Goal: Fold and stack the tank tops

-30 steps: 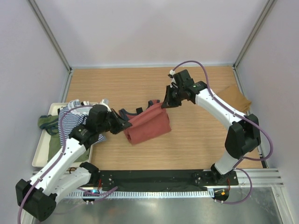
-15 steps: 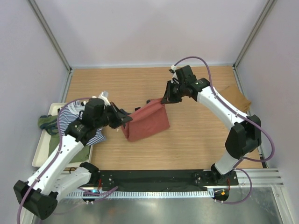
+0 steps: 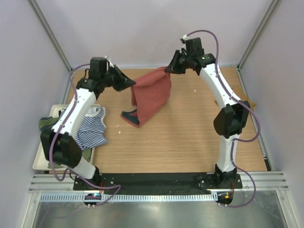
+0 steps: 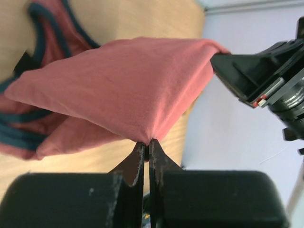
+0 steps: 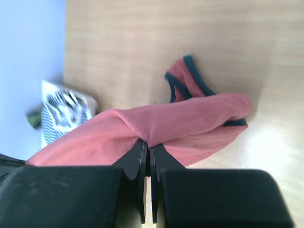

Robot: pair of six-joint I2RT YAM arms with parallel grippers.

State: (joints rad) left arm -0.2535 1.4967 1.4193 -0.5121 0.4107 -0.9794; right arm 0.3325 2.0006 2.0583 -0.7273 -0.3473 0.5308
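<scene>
The rust-red tank top [image 3: 151,92] hangs stretched in the air above the table [image 3: 190,137], to the right of the tray [image 3: 40,161] and past its far end. The left end effector [image 3: 131,84], the one nearer the tray, has its fingers pressed together on one upper corner of the cloth; the left wrist view shows the fabric pinched right at the tips. The right end effector [image 3: 167,69], farther right from the tray, is likewise clamped on the opposite upper corner, and the top edge runs taut between the two. The garment droops in a fold below them, and its navy-trimmed strap end [image 3: 130,118] reaches down to the table on the side towards the tray. The striped tank top [image 3: 90,130] lies crumpled over the tray's right rim, partly on the table. The olive tank top [image 3: 47,124] sits bunched at the tray's far left part. The tan-brown tank top [image 3: 250,102] lies well away from the tray at the table's right edge, mostly hidden behind the right arm.
</scene>
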